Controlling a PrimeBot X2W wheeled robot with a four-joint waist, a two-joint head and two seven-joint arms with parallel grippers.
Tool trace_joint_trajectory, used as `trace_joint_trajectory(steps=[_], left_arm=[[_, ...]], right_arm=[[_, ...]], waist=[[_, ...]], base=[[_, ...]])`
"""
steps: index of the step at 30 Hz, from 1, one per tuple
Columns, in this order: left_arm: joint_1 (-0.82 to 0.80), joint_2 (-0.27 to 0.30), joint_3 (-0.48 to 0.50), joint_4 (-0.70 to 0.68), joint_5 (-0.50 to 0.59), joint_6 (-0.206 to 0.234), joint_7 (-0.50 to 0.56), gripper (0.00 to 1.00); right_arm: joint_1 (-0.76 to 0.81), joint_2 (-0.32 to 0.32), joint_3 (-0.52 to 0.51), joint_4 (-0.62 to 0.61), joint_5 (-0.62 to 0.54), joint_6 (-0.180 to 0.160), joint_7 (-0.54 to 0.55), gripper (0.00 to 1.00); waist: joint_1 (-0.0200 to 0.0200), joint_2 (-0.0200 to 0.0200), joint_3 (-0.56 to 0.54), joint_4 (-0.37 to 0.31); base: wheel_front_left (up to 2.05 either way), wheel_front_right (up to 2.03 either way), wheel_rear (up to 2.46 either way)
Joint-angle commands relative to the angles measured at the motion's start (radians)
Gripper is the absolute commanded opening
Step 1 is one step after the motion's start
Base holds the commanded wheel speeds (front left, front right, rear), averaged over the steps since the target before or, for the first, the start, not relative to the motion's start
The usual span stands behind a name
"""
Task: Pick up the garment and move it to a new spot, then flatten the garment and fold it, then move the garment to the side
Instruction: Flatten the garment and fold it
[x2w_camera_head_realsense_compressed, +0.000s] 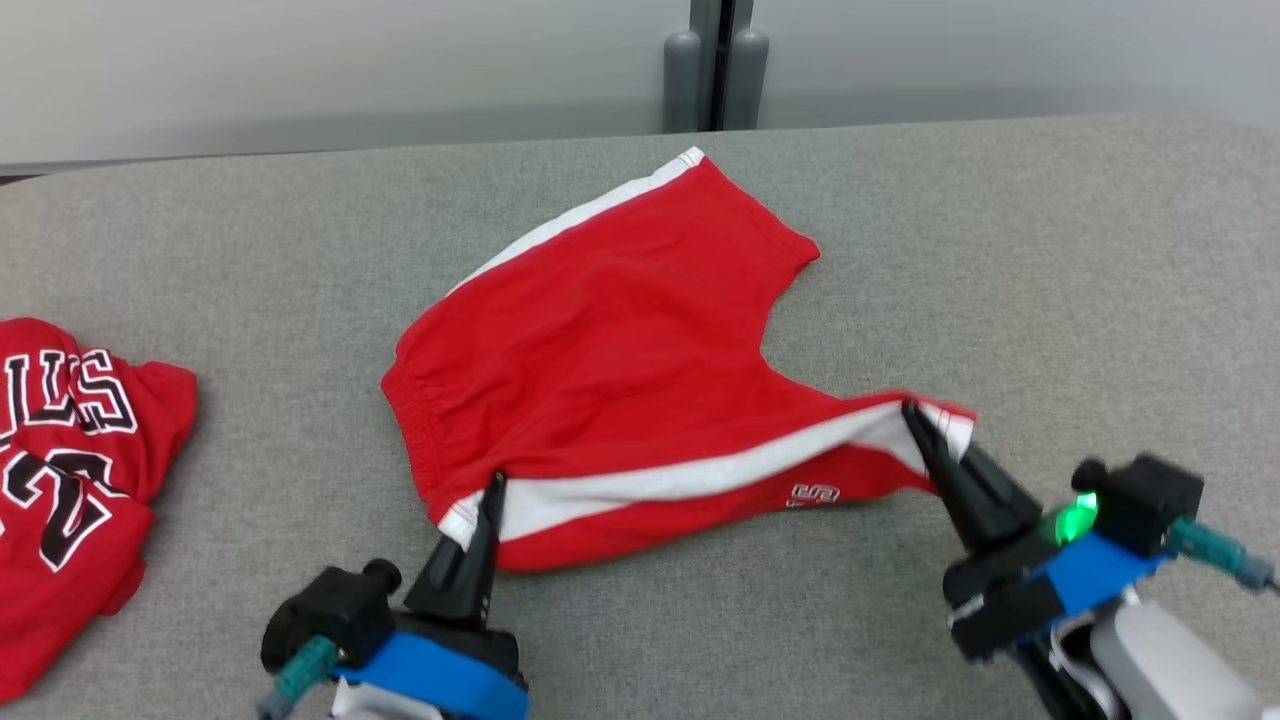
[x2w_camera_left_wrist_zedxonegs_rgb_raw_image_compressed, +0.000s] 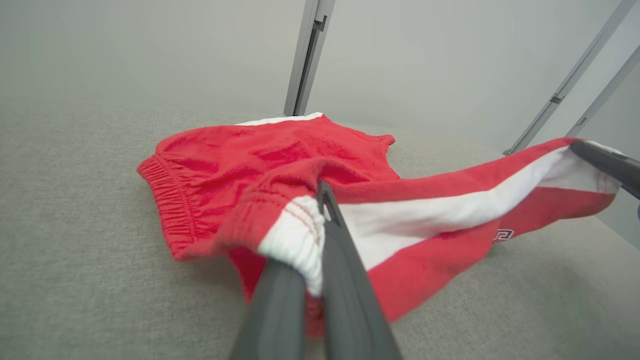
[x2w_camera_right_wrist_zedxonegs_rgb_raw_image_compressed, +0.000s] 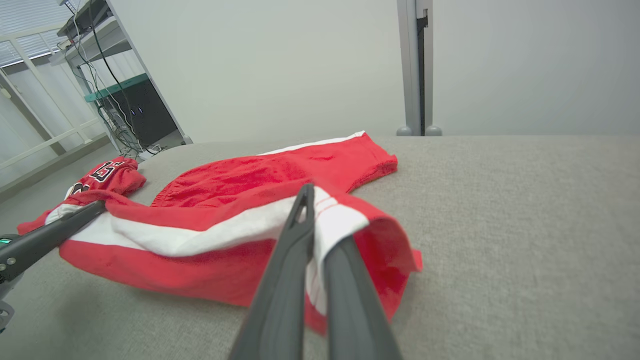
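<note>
Red shorts (x2w_camera_head_realsense_compressed: 620, 340) with a white side stripe lie at the middle of the grey surface (x2w_camera_head_realsense_compressed: 1050, 260), near edge lifted, the left gripper (x2w_camera_head_realsense_compressed: 493, 488) pinching the waistband corner and the right gripper (x2w_camera_head_realsense_compressed: 913, 412) pinching the leg hem, a red jersey (x2w_camera_head_realsense_compressed: 70, 470) well apart at left.

1 shorts (x2w_camera_head_realsense_compressed: 620, 360); 1 jersey (x2w_camera_head_realsense_compressed: 70, 480); 1 left gripper (x2w_camera_head_realsense_compressed: 494, 482); 1 right gripper (x2w_camera_head_realsense_compressed: 909, 407); 1 table (x2w_camera_head_realsense_compressed: 1000, 250).
</note>
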Motion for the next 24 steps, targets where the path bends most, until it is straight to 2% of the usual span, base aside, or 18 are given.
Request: trace_joint_trajectory(steps=[1, 14, 24], left_arm=[[-0.032, 0.001, 0.012, -0.001, 0.001, -0.002, -0.004, 0.0], [-0.277, -0.062, 0.076, 0.041, 0.013, -0.015, -0.004, 0.0], [-0.439, -0.104, 0.104, 0.109, 0.033, -0.032, -0.005, 0.0]], right_arm=[[-0.051, -0.01, 0.008, 0.015, 0.005, 0.001, -0.002, 0.0], [-0.556, -0.046, 0.138, 0.241, 0.063, 0.001, 0.034, 0.0], [-0.831, -0.027, 0.243, 0.446, 0.103, 0.001, 0.054, 0.0]], waist=[[0.0, 0.0, 0.013, 0.005], [0.0, 0.0, 0.193, 0.089], [0.0, 0.0, 0.304, 0.158]], base=[[0.0, 0.0, 0.0], [0.0, 0.0, 0.0], [0.0, 0.0, 0.0]])
